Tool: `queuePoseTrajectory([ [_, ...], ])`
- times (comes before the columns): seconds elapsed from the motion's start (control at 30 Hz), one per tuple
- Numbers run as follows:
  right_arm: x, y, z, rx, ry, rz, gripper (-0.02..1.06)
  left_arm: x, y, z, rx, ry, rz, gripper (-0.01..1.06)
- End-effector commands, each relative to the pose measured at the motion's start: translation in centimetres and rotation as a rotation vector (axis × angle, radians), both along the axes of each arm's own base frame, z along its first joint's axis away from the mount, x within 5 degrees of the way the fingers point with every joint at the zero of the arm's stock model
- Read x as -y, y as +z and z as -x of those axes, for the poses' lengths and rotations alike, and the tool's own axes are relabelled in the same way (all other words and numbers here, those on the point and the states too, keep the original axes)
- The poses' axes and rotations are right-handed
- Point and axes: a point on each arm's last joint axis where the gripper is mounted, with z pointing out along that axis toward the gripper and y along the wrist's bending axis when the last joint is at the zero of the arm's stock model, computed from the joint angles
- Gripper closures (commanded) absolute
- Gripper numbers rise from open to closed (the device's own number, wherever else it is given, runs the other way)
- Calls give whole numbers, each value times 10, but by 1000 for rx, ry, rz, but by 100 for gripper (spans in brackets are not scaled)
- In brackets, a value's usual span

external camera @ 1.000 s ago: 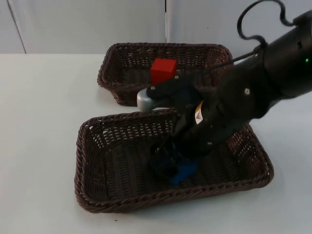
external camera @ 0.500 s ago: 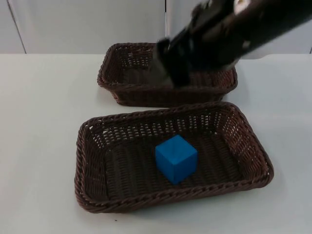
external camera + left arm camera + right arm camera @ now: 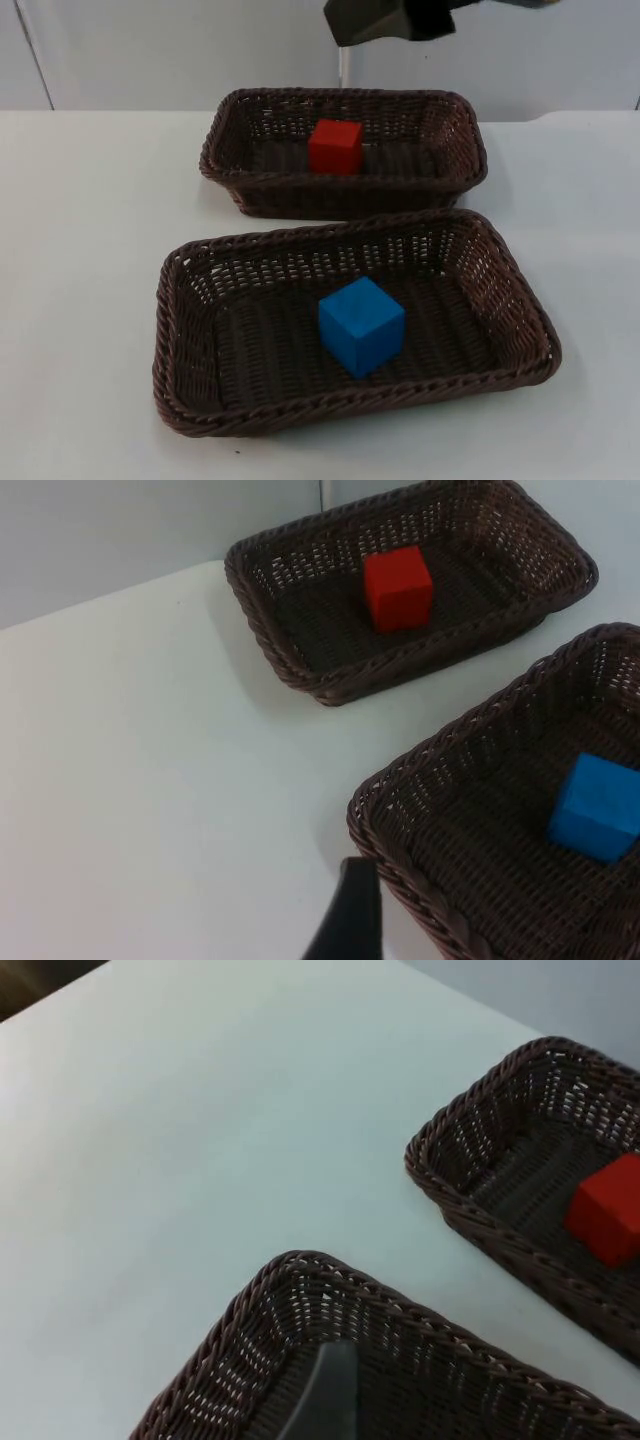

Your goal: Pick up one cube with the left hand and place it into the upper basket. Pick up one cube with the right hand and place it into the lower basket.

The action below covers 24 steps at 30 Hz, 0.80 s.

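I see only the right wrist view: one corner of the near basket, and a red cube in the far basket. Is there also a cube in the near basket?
Observer: Yes. In the top view a blue cube lies about in the middle of the lower basket.
Operator: Does a gripper hold it?
Observer: No, it stands free. The right gripper is at the top view's upper edge, high above the lower basket.
Operator: And the left arm?
Observer: The left gripper is over the bare table, beside the lower basket's rim and touching neither cube.
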Motion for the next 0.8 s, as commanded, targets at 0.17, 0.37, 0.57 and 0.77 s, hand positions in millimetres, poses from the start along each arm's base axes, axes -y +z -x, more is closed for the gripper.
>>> queuePoseTrajectory([
  [0.17,5,14,6,36,13,-12,30,0,0,1,8,-1,-4,31],
  [0.37,9,15,10,16,13,8,30,0,0,1,10,0,-9,31],
  [0.57,17,19,18,22,13,2,30,0,0,1,10,-1,-4,31],
  [0.77,33,14,35,41,13,-17,30,-3,6,9,50,-5,0,31],
])
